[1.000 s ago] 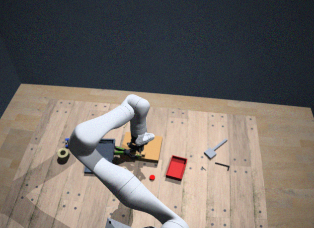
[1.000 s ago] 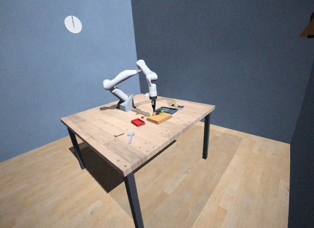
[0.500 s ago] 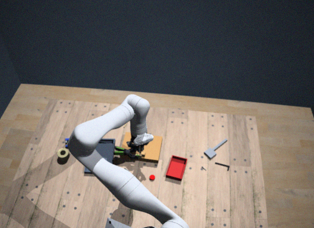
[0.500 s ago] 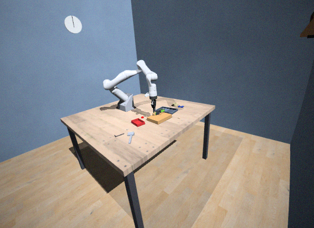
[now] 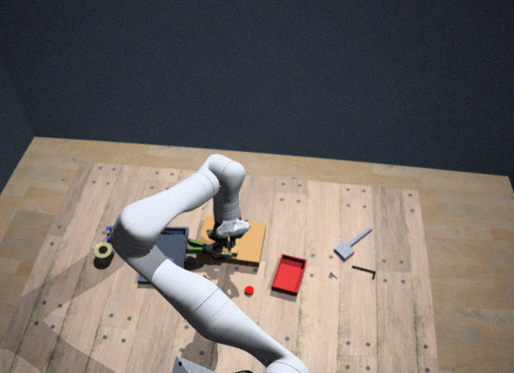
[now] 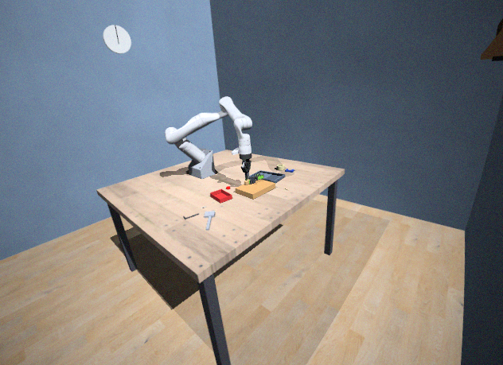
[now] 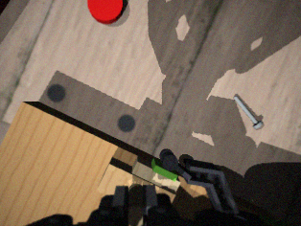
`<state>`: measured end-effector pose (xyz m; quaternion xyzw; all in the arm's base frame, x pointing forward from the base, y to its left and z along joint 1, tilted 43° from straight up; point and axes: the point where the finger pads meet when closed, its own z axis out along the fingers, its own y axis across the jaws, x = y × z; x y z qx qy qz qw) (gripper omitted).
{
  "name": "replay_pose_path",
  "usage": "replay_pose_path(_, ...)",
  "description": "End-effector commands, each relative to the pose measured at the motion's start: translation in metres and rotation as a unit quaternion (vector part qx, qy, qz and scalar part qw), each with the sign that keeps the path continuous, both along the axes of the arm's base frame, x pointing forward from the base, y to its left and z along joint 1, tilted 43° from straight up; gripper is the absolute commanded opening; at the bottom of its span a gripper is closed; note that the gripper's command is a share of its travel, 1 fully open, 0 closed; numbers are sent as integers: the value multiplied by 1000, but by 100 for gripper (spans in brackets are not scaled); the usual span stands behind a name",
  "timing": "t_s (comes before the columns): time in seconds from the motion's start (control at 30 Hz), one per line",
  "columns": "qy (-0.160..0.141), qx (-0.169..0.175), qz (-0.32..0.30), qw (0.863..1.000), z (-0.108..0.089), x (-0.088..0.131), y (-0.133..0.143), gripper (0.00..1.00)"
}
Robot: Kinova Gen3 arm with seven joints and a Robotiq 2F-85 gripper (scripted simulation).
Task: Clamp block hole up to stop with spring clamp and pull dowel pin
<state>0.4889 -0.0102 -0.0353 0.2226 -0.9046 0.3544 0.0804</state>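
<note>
Gripper (image 5: 229, 245) (image 6: 246, 180) (image 7: 135, 202) at bench board (image 5: 252, 238) (image 6: 256, 189) (image 7: 57, 155), fingers nearly together, grip on pin: cannot tell, green-handled spring clamp (image 5: 195, 249) (image 6: 259, 176) (image 7: 164, 169) alongside.

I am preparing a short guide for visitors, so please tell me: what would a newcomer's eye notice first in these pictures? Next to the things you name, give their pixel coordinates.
Probably the white arm (image 5: 182, 294) (image 6: 199, 119), bent high over the table, its dark hand (image 6: 246, 178) (image 7: 135, 202) pointing down at the edge of the orange-brown board (image 5: 250, 240) (image 6: 259, 188) (image 7: 53, 158). Next, the bright red tray (image 5: 289, 275) (image 6: 221, 196) beside that board, and the small red disc (image 5: 249, 290) (image 6: 228, 188) (image 7: 105, 7) near the tray.
</note>
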Motion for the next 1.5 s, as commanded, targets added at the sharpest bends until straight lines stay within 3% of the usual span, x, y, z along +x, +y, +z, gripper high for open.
replay_pose_path(0.0, -8, 0, -8, 1000, 1, 0, 1, 10)
replay_pose_path(1.47, -110, 2, -118, 987, 1, 0, 1, 10)
